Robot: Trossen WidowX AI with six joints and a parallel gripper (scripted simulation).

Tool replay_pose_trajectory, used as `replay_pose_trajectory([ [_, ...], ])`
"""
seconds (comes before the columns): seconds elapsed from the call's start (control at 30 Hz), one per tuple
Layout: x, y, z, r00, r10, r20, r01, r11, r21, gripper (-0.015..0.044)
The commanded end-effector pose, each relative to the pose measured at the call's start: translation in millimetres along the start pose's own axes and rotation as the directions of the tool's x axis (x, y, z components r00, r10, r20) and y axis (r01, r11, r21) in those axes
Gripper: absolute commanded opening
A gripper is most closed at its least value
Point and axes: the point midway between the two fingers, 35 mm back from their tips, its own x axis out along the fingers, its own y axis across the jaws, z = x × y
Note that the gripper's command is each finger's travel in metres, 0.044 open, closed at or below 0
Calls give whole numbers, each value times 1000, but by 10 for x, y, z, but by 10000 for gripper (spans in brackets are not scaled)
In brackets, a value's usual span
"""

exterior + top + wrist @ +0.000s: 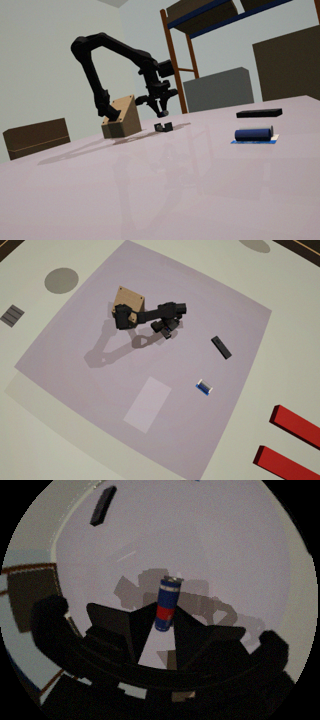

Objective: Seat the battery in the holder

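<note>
My gripper (pixel 167 330) (pixel 161 112) (pixel 165 606) is shut on the battery (pixel 168 329) (pixel 163 114) (pixel 168 598), a blue cylinder with a red band. The battery lies roughly level between the fingertips, with one silvery end toward the exterior camera. The small black holder (pixel 168 126) stands on the table below the gripper, with upright end walls and a metal part inside. A gap shows between battery and holder in the exterior view. In the top view the holder is hidden or indistinct under the arm; in the wrist view I cannot make it out.
A black remote-like bar (pixel 221 347) (pixel 259 113) (pixel 103 506) lies to the right. A pack with a blue and a grey cylinder (pixel 204 387) (pixel 252 135) lies nearer the exterior camera. The arm's wooden base block (pixel 131 298) (pixel 132 124) stands beside the holder.
</note>
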Motion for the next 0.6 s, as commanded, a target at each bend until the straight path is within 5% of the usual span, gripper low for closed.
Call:
replay_pose_trajectory([
  [0.0, 99, -21, -10, 999, -1, 51, 2, 1000, -10, 80],
  [0.57, 275, -55, -20, 982, 16, 188, -11, 999, -30, 80],
])
